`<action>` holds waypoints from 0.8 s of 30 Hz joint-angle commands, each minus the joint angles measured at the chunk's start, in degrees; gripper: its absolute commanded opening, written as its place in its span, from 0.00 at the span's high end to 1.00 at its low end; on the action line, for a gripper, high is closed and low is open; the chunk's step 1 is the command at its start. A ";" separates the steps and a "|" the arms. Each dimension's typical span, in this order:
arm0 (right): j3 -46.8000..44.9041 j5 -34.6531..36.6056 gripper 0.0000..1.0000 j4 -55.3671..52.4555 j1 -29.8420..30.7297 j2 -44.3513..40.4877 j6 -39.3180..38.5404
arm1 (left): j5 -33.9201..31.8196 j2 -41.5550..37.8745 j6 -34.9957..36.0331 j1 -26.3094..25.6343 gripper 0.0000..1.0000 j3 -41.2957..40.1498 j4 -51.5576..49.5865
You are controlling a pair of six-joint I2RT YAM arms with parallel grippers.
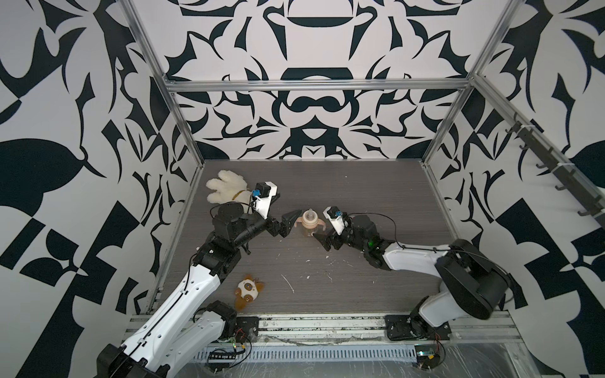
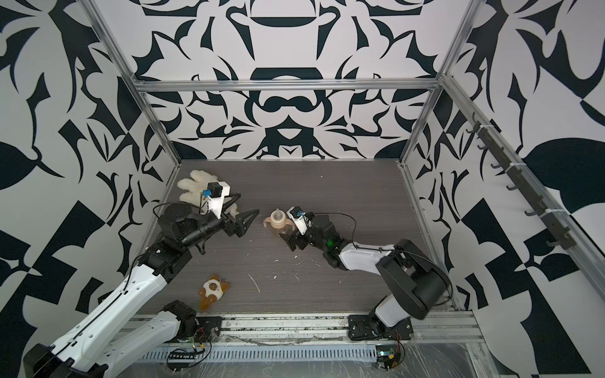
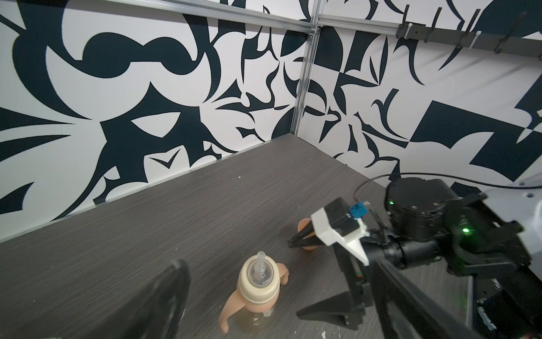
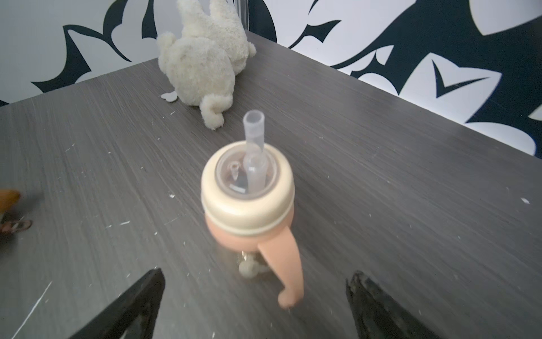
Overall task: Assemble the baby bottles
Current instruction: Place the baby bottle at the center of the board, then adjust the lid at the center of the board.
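One small baby bottle (image 1: 309, 224) stands upright in the middle of the grey wood-grain surface (image 1: 360, 196) — clear amber body, peach two-handle ring (image 4: 234, 237), cream round collar (image 4: 246, 205) and a thin clear straw (image 4: 253, 135) poking up. The right gripper (image 3: 295, 278) is spread wide just right of it, gripping nothing. The left gripper (image 2: 242, 207) — also spread and empty — hangs to its left. A fluffy cream plush animal (image 1: 226, 188) lies far left, a brown-and-white plush toy (image 1: 247, 289) near left.
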 commanded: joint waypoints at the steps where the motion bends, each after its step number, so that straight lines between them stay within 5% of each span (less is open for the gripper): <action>1: -0.79 8.24 0.01 -14.01 1.70 -10.93 2.94 | -0.08 0.55 -1.10 -0.03 0.01 2.73 -2.21; 5: 9.36 18.97 0.01 -35.83 -0.96 -17.63 5.34 | 3.03 3.61 -2.58 -0.07 0.01 5.99 -6.85; 9: 21.85 21.47 0.01 -51.88 -9.93 -12.13 5.51 | 5.11 5.04 -3.91 -0.07 0.01 6.78 -7.20; 13: 28.90 20.42 0.01 -58.87 -15.03 -2.50 4.40 | 5.19 5.55 -4.30 -0.12 0.01 7.23 -8.76; 24: 43.49 15.60 0.01 -63.12 -14.98 20.18 -0.36 | 4.48 5.81 -3.57 -0.07 0.01 6.41 -8.14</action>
